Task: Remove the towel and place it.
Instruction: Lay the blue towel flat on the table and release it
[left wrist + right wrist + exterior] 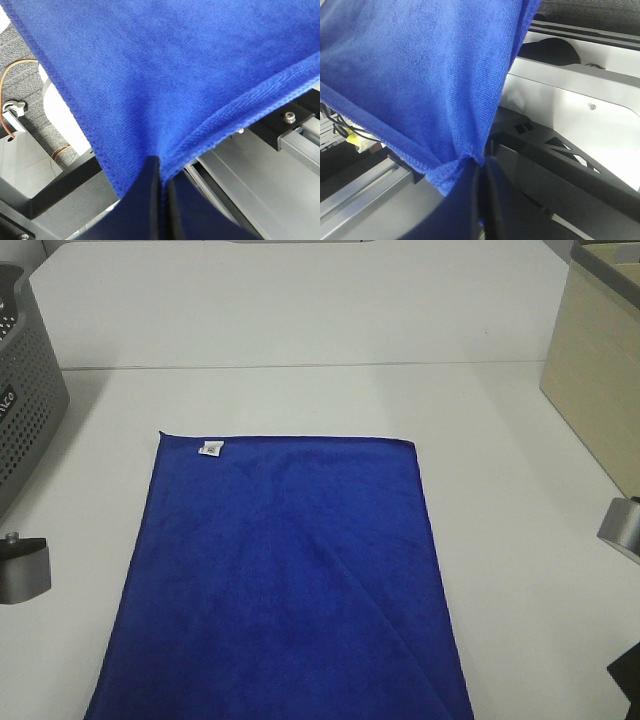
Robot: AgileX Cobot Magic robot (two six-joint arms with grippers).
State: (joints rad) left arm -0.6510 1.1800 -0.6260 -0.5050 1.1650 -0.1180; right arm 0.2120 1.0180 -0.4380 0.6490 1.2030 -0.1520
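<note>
The towel (290, 580), deep blue with a small white tag (211, 449) at its far left corner, lies spread on the white table (300, 320), and its near end runs out of the exterior high view. In the left wrist view, my left gripper (162, 175) is shut on a near corner of the towel (175, 65), which stretches away from the jaws. In the right wrist view, my right gripper (482, 167) is shut on the other near corner of the towel (420, 75). Both pinched corners hang past the table edge, above the robot's frame.
A grey perforated basket (25, 390) stands at the table's left edge. A beige box (595, 370) stands at the right. Grey arm parts show at the left (22, 570) and right (620, 525) sides. Metal rails (280, 165) and a cable (15, 75) lie below the held corners.
</note>
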